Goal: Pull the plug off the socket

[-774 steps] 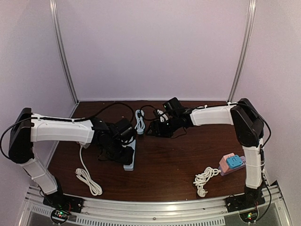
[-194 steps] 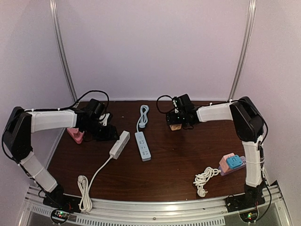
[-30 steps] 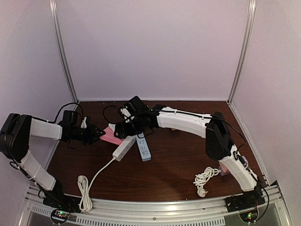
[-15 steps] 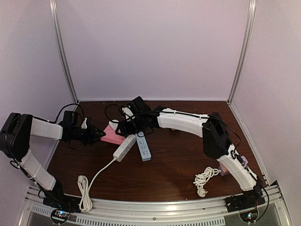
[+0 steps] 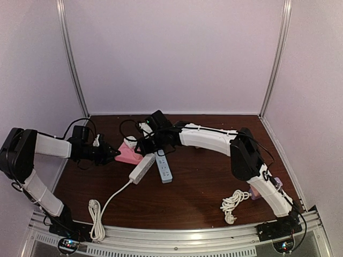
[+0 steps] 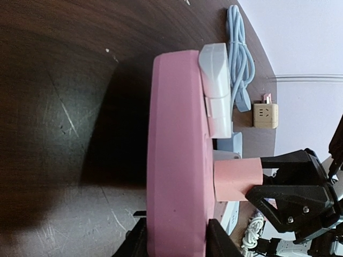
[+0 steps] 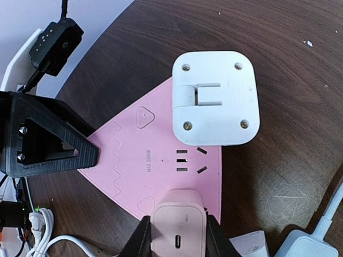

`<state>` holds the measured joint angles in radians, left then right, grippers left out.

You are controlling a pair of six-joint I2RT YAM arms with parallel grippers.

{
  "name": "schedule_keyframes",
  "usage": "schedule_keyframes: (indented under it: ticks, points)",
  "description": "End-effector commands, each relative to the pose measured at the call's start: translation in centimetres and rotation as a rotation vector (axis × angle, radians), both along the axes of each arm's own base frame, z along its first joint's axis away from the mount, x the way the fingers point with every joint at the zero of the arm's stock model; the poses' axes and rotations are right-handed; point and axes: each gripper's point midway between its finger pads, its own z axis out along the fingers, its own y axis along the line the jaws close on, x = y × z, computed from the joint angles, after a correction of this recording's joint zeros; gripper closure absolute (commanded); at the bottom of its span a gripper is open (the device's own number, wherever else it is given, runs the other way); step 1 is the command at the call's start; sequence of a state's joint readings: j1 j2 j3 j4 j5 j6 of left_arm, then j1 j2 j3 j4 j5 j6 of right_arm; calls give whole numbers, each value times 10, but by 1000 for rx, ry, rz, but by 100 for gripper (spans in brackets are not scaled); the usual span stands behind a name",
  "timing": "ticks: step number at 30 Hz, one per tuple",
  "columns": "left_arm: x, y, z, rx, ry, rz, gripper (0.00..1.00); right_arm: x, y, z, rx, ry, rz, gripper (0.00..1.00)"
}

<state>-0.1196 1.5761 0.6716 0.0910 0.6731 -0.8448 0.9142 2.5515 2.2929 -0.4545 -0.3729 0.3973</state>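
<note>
socket: smooth pink triangle; plug: rounded pink block

At left rear of table, socket, adapter and plug atop it, power strips just right, possibly touching.

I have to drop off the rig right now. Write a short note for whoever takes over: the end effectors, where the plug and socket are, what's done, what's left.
Left end effector: shut on the edge of the pink triangular plastic socket block, at the left rear of the dark wooden table.
Right end effector: shut on the pale pink rectangular plug, one finger on each side.
Plug: seated in the block, not yet out. A white square adapter sits in the block next to it.
Done: both grips set.
Left: pull the plug straight out while the left one holds the block.
</note>
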Motion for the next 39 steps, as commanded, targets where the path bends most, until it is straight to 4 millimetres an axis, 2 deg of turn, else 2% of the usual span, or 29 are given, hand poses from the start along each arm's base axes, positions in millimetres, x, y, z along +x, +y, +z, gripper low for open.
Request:
schedule_keyframes:
  ticks: [1,8,21,27,34,39]
  points:
    - [-12,6,-20,86,101,-7,100,3,3,24,23,-56,3,77]
    - [-21,17,-33,171,156,0,100,6,2,56,48,-127,-1,83]
    - [-31,25,-46,229,201,2,100,5,3,104,97,-217,-12,85]
    - [-33,26,-49,235,212,2,100,3,-2,115,67,-264,-18,88]
    - [-35,27,-50,241,214,0,100,-18,6,116,19,-318,11,92]
    - [-35,27,-49,243,216,-2,100,-16,3,126,6,-361,-9,95]
